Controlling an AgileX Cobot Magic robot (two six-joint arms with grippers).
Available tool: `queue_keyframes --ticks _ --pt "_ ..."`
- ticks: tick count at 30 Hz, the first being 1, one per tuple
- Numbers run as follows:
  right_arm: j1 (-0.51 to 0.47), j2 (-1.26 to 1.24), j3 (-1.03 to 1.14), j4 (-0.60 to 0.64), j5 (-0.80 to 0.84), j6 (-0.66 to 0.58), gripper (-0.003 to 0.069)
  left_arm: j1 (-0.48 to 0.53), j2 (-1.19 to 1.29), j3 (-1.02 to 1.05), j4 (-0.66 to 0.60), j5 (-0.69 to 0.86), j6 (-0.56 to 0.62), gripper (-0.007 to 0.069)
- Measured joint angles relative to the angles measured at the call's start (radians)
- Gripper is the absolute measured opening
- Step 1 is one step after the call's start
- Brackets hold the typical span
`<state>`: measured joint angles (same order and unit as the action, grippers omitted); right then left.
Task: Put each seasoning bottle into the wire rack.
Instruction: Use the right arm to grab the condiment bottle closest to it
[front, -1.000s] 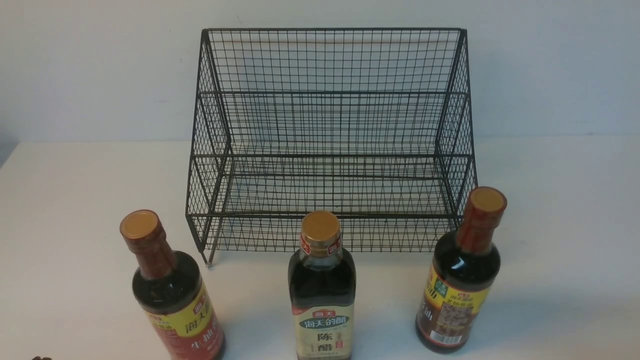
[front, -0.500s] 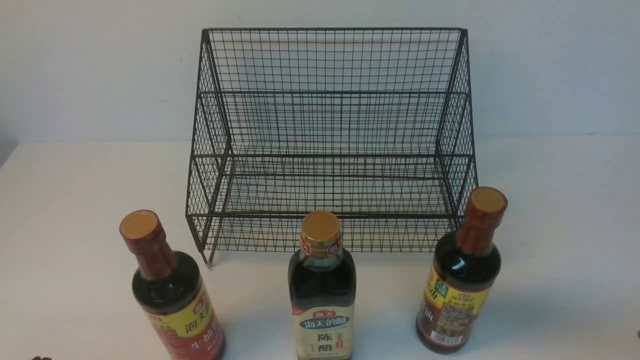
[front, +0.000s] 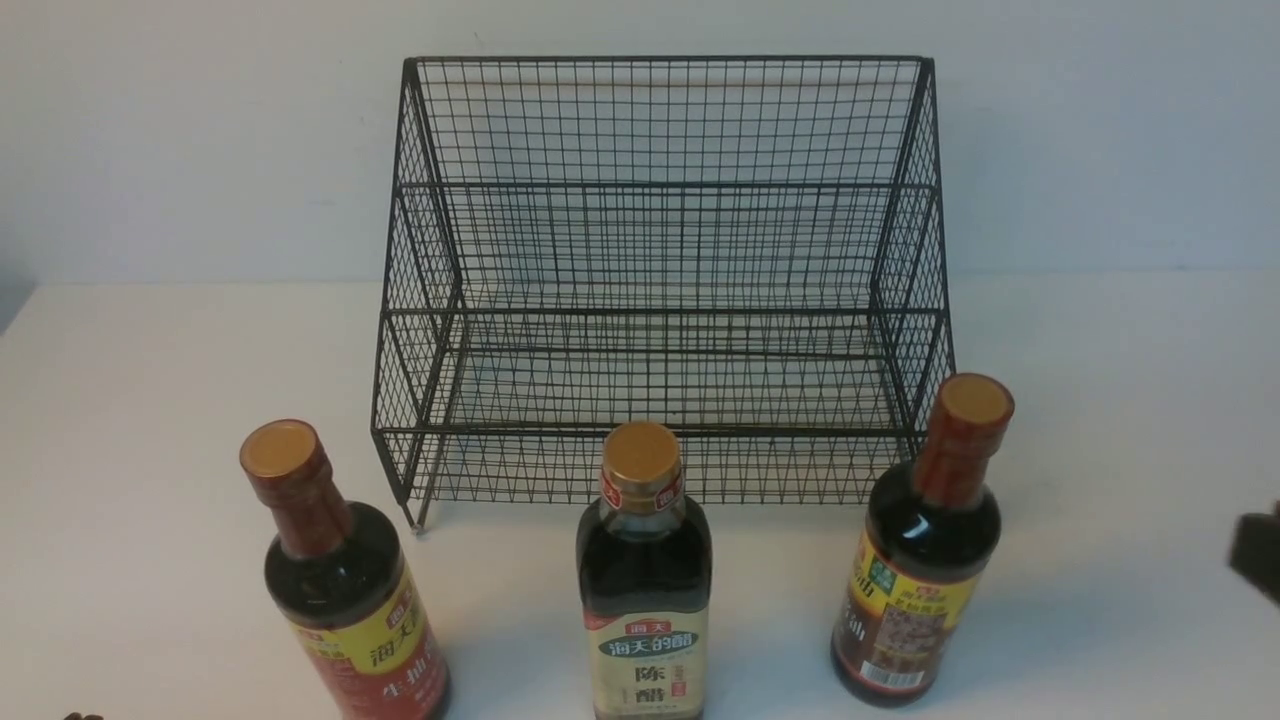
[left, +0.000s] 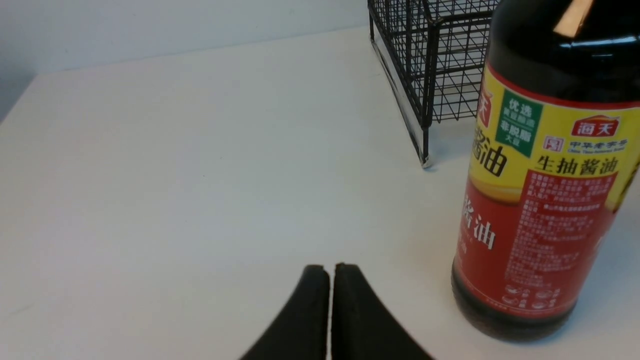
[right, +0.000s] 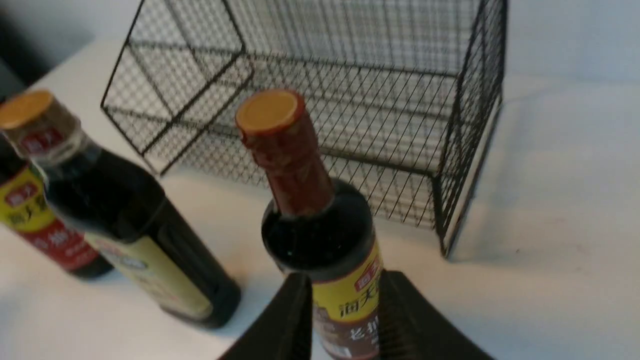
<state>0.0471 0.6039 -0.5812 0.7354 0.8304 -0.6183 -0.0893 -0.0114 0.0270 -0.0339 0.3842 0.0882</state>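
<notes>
Three seasoning bottles stand upright on the white table in front of the wire rack (front: 660, 250): a round one at left (front: 345, 590), a squarer cream-label one in the middle (front: 645, 590), a round one at right (front: 925, 560). The rack holds nothing. My left gripper (left: 330, 270) is shut and empty, low over the table beside the left bottle (left: 545, 200), apart from it. My right gripper (right: 346, 280) is open; the right bottle (right: 315, 215) shows between its fingers. In the front view only a dark part of it (front: 1258, 555) shows at the right edge, well away from that bottle.
The rack (right: 350, 90) stands against the pale back wall on small feet (left: 425, 161). The table's left edge (front: 15, 310) shows at far left. Bare table lies on both sides of the rack and between the bottles.
My right gripper has come into the front view at the right edge, moving in toward the right bottle. The bottles and rack have not moved.
</notes>
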Motion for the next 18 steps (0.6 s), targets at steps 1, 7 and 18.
queue_keyframes --ticks 1,7,18 --pt "0.000 0.068 -0.017 0.028 0.017 -0.066 0.0263 0.000 0.000 0.000 0.000 0.000 0.000 -0.0005" --pt "0.000 0.270 -0.113 0.176 0.080 -0.224 0.0484 0.000 0.000 0.000 0.000 0.000 0.000 -0.0005" --pt "0.014 0.497 -0.209 0.284 0.086 -0.370 0.0635 0.000 0.000 0.000 0.000 0.000 0.000 -0.0005"
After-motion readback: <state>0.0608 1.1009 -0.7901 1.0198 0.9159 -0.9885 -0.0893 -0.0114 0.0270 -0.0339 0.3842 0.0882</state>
